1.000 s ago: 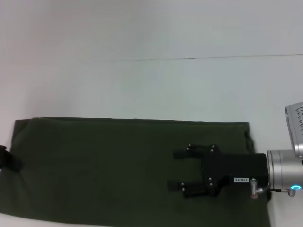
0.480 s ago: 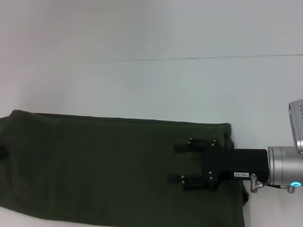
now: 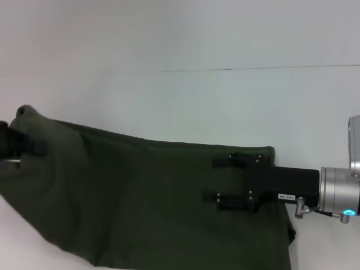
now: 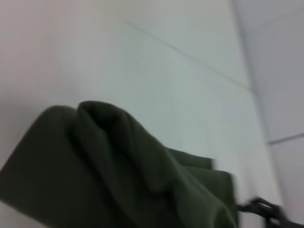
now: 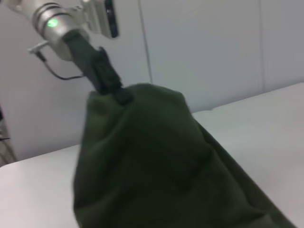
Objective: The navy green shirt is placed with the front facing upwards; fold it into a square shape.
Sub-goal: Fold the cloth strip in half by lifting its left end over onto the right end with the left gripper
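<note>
The left end of the shirt (image 3: 140,197) is now lifted higher than a second ago, clamped in the left gripper (image 3: 22,145). The right gripper (image 3: 216,180), fingers apart, hovers over the shirt's right part, on the white table (image 3: 225,101).

one shirt (image 3: 146,197), two grippers (image 3: 216,180), one table (image 3: 180,101)
</note>
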